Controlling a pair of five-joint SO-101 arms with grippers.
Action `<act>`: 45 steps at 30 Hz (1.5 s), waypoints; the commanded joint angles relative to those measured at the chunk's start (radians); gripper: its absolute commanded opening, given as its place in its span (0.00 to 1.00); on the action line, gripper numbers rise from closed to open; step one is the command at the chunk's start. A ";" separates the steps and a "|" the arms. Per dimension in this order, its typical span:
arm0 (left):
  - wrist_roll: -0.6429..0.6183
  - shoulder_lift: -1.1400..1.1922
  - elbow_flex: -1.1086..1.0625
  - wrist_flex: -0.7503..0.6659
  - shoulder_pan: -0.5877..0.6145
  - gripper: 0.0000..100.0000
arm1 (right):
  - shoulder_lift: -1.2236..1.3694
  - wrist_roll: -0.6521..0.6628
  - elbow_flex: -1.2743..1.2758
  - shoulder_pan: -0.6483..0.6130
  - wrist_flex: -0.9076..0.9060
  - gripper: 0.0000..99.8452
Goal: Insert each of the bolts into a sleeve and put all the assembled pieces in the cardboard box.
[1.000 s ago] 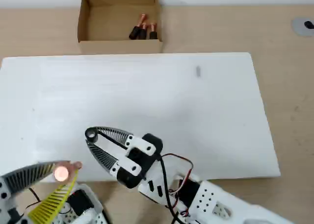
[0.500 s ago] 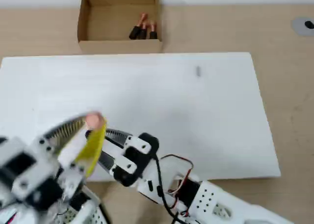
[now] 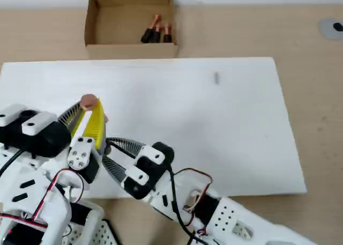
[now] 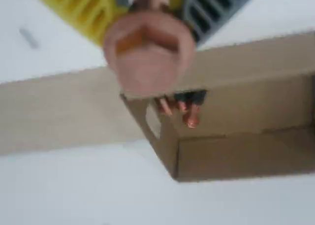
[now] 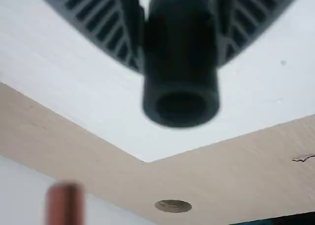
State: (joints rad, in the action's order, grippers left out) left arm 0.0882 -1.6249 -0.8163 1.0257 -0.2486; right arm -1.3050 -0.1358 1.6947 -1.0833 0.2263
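My left gripper [image 3: 88, 108], with one yellow and one grey finger, is shut on a copper bolt [image 3: 89, 101] over the left part of the white mat; in the left wrist view the bolt's head [image 4: 147, 52] points at the cardboard box [image 4: 236, 131]. Just behind it, nearer the table's front, my right gripper [image 5: 181, 23] is shut on a black sleeve [image 5: 181, 62], open end outward. In the high view its dark fingers [image 3: 126, 146] are partly covered by the left arm. The box [image 3: 94, 22] at the far edge holds several assembled pieces [image 3: 155, 33].
The white mat [image 3: 214, 127] covers most of the wooden table. A round grey grommet [image 3: 332, 28] sits at the far right. The left arm reaches in from the front left, the right arm from the front right. The mat's middle and right are free.
My left arm has swung up from the front left corner onto the mat, carrying the bolt away from the front edge and past the right gripper's tip. The right arm has hardly moved.
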 commanded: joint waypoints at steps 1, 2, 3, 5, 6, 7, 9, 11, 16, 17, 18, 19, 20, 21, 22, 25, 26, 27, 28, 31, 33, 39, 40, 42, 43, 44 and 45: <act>-0.054 -0.002 0.043 0.009 0.012 0.01 | 0.001 -0.002 -0.067 0.018 0.003 0.01; -0.069 -0.002 0.058 0.008 0.012 0.01 | 0.001 -0.002 -0.065 0.018 0.003 0.01; -0.075 -0.001 0.075 0.008 0.011 0.01 | 0.002 -0.002 -0.062 0.018 0.003 0.01; -0.081 0.001 0.109 0.009 0.009 0.01 | 0.002 -0.002 -0.061 0.018 0.003 0.01; -0.081 0.001 0.126 0.009 0.009 0.01 | 0.002 -0.002 -0.061 0.018 0.003 0.01; -0.081 0.004 0.140 0.009 0.009 0.01 | 0.002 -0.002 -0.061 0.018 0.003 0.01; -0.078 0.005 0.167 0.009 0.009 0.01 | 0.002 -0.002 -0.061 0.018 0.002 0.01; -0.077 0.007 0.193 0.029 0.008 0.01 | 0.002 -0.002 -0.058 0.031 0.002 0.01; -0.063 0.027 0.276 0.161 -0.058 0.01 | 0.002 -0.002 -0.041 0.085 0.003 0.01; -0.061 0.030 0.293 0.181 -0.075 0.01 | 0.002 -0.002 -0.041 0.090 0.003 0.01; -0.061 0.033 0.308 0.192 -0.089 0.01 | 0.002 -0.002 -0.042 0.091 0.003 0.01; -0.060 0.036 0.321 0.198 -0.100 0.01 | 0.002 -0.002 -0.045 0.091 0.003 0.01; -0.052 0.039 0.328 0.201 -0.109 0.01 | 0.002 -0.002 -0.045 0.091 0.003 0.01; -0.043 0.039 0.333 0.209 -0.117 0.01 | 0.002 -0.002 -0.045 0.091 0.003 0.01; -0.038 0.039 0.333 0.215 -0.124 0.01 | 0.002 -0.002 -0.045 0.091 0.003 0.01; -0.034 0.039 0.310 0.230 -0.138 0.01 | 0.002 -0.002 -0.047 0.091 0.003 0.01; -0.032 0.039 0.293 0.229 -0.138 0.01 | 0.002 -0.002 -0.048 0.091 0.003 0.01; -0.032 0.039 0.276 0.227 -0.138 0.01 | 0.002 -0.002 -0.050 0.091 0.003 0.01; -0.031 0.039 0.261 0.227 -0.138 0.01 | 0.002 -0.002 -0.054 0.093 0.003 0.01; -0.028 0.038 0.244 0.226 -0.135 0.01 | 0.002 -0.002 -0.085 0.094 0.003 0.01; 0.003 0.033 0.241 0.226 -0.135 0.01 | 0.002 -0.002 -0.104 0.094 0.002 0.01; 0.060 0.033 0.239 0.227 -0.133 0.01 | 0.002 0.046 -0.110 0.094 0.002 0.01; 0.068 0.033 0.239 0.227 -0.133 0.01 | 0.002 0.046 -0.110 0.094 0.002 0.01; 0.071 0.033 0.239 0.226 -0.133 0.01 | 0.002 0.044 -0.110 0.094 0.002 0.01; 0.078 0.033 0.239 0.226 -0.133 0.01 | 0.002 0.044 -0.110 0.094 0.002 0.01; 0.084 0.033 0.239 0.226 -0.133 0.01 | 0.002 0.044 -0.110 0.094 0.002 0.01; 0.091 0.033 0.239 0.226 -0.133 0.01 | 0.002 0.044 -0.108 0.094 0.002 0.01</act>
State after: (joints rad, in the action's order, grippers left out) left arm 0.1619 -1.6019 -0.5785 1.2543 -0.3775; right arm -1.3050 -0.1020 1.6579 -1.0035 0.2263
